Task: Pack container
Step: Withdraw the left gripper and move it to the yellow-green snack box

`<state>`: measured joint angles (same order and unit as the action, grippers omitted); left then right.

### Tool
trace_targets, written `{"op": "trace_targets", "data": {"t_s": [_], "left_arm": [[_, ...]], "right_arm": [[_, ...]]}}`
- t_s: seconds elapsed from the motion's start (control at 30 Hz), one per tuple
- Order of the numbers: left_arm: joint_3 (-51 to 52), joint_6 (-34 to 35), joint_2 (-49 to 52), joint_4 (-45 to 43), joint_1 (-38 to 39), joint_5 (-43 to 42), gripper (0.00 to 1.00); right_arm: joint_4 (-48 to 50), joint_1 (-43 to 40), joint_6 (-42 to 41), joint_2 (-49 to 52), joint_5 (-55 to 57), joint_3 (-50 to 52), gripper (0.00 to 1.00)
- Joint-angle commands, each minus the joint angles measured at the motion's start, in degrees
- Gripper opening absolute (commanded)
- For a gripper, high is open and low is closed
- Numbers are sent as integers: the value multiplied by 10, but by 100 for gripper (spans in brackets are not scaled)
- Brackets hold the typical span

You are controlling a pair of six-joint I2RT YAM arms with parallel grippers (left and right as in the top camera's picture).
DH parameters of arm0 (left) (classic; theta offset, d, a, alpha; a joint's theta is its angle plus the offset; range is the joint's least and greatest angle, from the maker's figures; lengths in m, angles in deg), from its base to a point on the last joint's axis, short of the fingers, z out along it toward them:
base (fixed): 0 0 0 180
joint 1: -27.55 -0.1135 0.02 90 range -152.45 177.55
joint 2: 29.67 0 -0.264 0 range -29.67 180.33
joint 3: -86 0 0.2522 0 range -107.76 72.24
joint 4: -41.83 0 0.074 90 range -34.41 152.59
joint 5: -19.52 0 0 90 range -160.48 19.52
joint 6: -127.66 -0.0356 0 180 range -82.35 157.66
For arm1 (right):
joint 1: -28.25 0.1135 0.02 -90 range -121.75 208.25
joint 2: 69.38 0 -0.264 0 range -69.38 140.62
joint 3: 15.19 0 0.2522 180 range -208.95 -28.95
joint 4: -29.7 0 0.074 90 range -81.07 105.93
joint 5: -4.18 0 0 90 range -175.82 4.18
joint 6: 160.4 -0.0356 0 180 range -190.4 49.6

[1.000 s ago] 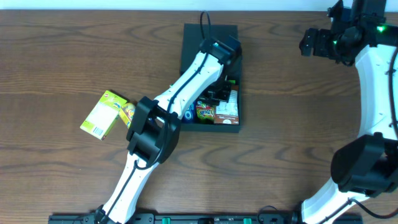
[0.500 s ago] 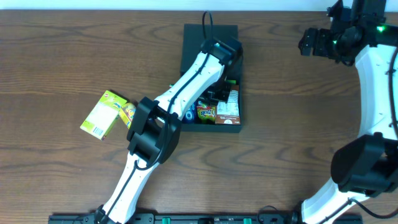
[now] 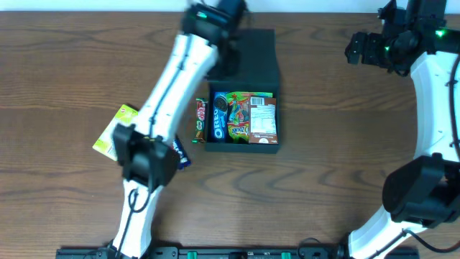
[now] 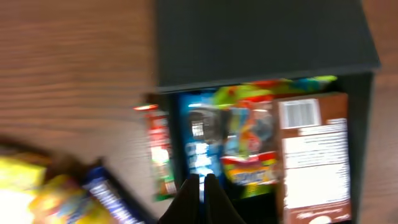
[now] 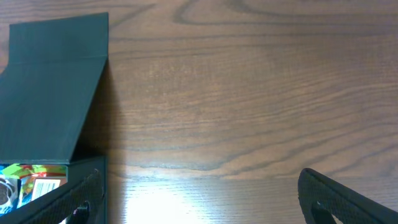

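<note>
Overhead first: the container [image 3: 241,148] sits mid-bench, squarish, matte dark teal, with its lid [image 3: 253,57] flapped back on the far side and the mouth open to the camera. Packed inside, side by side, are a blue cookie pack [image 3: 220,115], a glossy green-and-orange pack [image 3: 238,119] and a brown pack [image 3: 263,119]. A red bar [image 3: 201,119] lies just outside the container's left wall, a dark blue bar [image 3: 181,153] sits off its near-left corner, and a yellow-green pack [image 3: 115,137] lies well to the left. The white left arm [image 3: 169,86] runs diagonally across that left side and crosses the lid's far-left corner, so room is tight there. To the right of the container the wood-grain bench [image 3: 323,144] is bare all the way to the right fingers [image 3: 353,52], which hang well apart from the container near the bench's far edge. On to the left wrist, a blurred view: the left fingers [image 4: 201,186] are pressed together with nothing between them, above the container's left part, with the blue pack showing just past their tips, the lid edge beyond that, and the red bar outside the wall to the left. Right wrist now: the right fingers are spread wide and empty over bare wood, and the container's lid and a corner of its contents sit at the left of the view.
</note>
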<state>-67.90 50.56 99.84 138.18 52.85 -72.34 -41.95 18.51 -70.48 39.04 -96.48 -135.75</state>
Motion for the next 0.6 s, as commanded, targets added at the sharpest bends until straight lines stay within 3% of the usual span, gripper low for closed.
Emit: {"op": "trace_targets", "data": {"t_s": [0.0,0.27,0.5,0.57], "left_arm": [[-17,-38,-42,21,-28,49,6],[19,-74,-105,36,-100,18,6],[296,-87,-240,-68,-177,38,6],[364,-120,-267,-97,-209,50,6]], "right_arm": [[2,-3,10,4,-3,4,99],[-2,-3,10,4,-4,4,99],[-2,-1,10,4,-19,4,99],[-2,2,10,4,-19,4,99]]}}
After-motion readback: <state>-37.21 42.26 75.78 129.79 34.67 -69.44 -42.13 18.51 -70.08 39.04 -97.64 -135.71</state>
